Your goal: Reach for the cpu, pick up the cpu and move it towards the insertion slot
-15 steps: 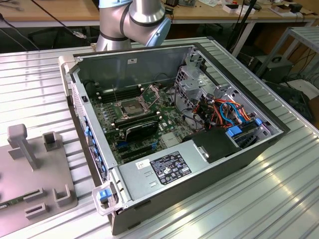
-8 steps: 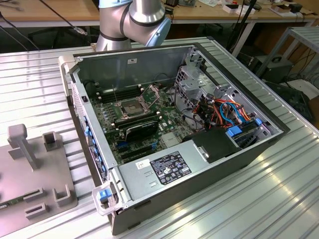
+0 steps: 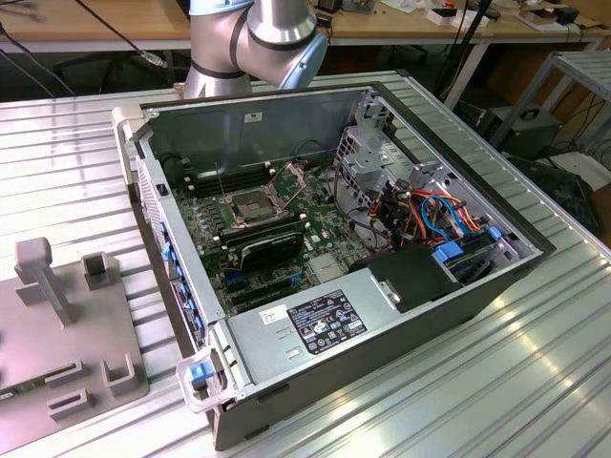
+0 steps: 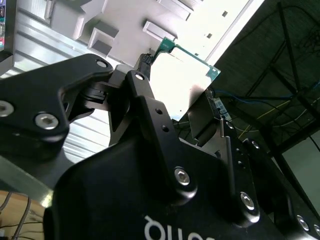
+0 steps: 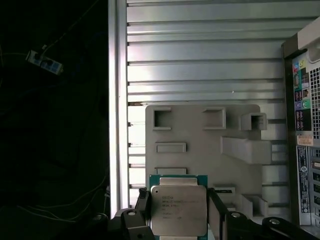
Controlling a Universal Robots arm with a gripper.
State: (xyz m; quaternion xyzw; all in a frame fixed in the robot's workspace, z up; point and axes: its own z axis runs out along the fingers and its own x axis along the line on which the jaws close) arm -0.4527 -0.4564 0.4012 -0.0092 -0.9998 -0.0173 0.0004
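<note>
The black 2-fingered gripper [image 5: 179, 212] is clamped on the square CPU with a silver metal lid and green board edge [image 5: 178, 209], 1 black finger [image 5: 141, 205] pressing each side of the chip in the first wrist view. In the second wrist view the same gripper [image 4: 175, 100] holds the thin green-edged CPU [image 4: 186, 75] by its edges, above the pale background.

Directly behind the held CPU lies the flat grey plastic fixture plate with raised rectangular pockets [image 5: 200, 145], resting on the ribbed aluminium tabletop [image 5: 200, 55]. In the exterior view that grey plate [image 3: 57, 324] sits at the exterior view's left, just beside the open black and silver computer case [image 3: 334, 248].

Well apart from the gripper, inside the case, is the insertion slot, a small square silver-framed socket with a dark centre [image 3: 250, 206], on the green motherboard [image 3: 286, 258]. The silver robot arm [image 3: 253, 38] rises behind the case.
</note>
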